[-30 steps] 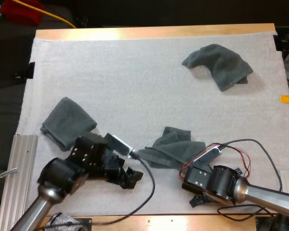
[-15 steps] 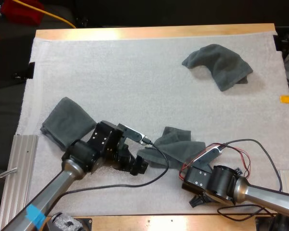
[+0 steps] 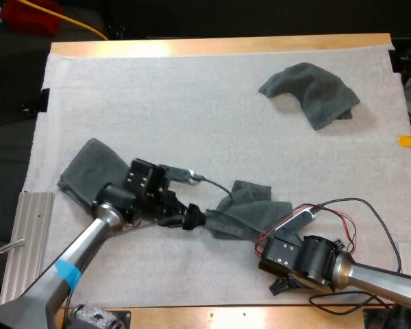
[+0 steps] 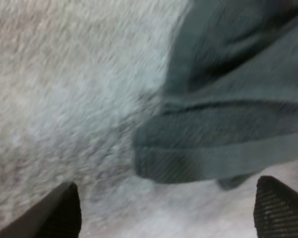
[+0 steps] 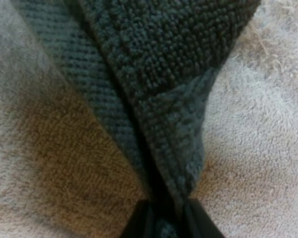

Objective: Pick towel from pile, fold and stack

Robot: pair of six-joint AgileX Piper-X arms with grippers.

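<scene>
The crumpled towel (image 3: 246, 211) is lying on the near part of the white mat (image 3: 192, 123), its long axis running sideways between both arms. The right jaws are pinching its right corner tightly. The left jaws are standing wide apart at its left hem, gripping nothing. A second towel (image 3: 312, 92) is lying at the far right.

A white mat (image 3: 192, 103) covers the wooden table (image 3: 219, 46), dark space beyond its far edge.

The dark grey-green towel (image 5: 154, 74) has a ribbed border; the mat (image 3: 192, 103) is white.
</scene>
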